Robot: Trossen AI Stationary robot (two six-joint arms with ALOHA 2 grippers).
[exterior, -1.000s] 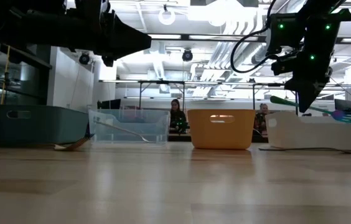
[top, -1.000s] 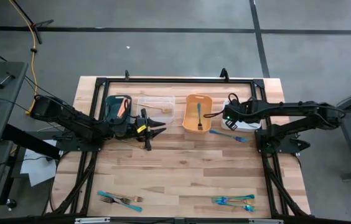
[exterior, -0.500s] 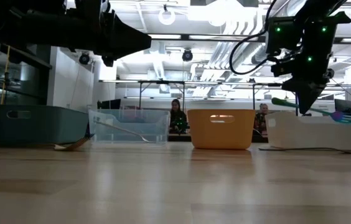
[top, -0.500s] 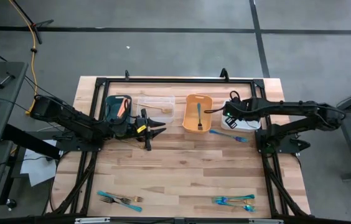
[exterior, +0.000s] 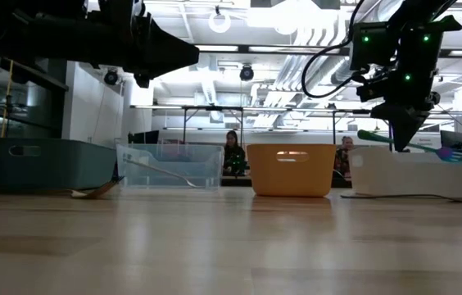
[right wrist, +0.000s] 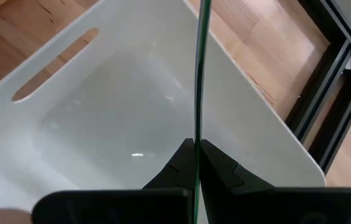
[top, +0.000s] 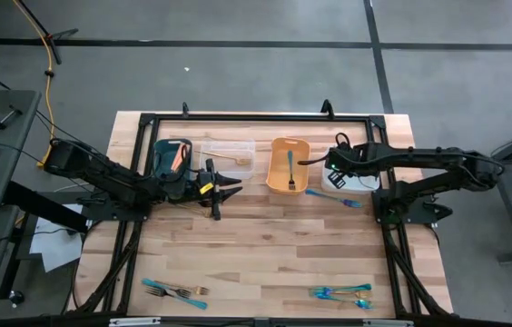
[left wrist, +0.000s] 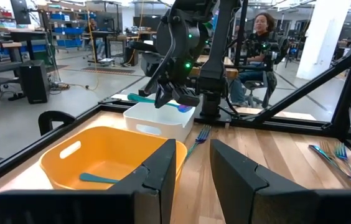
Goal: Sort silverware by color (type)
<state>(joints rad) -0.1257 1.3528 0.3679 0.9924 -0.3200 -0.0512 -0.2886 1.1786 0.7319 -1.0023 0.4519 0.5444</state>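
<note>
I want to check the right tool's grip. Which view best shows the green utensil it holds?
The right wrist view: the green utensil runs from the shut right tool over the white bin. Left wrist and low views show it sideways, farther off; the high view barely shows it.

Changes are slight. Right gripper (exterior: 400, 131), jaws pinched on a teal-handled utensil (exterior: 403, 143), now sits about where it was a second ago; in the high view the arm's wrist is still over the white bin (top: 362, 181).

The utensil stays with it: in the low view its handle shows just above the white bin's rim. In the right wrist view its thin handle (right wrist: 198, 74) hangs over the bin's interior.
</note>
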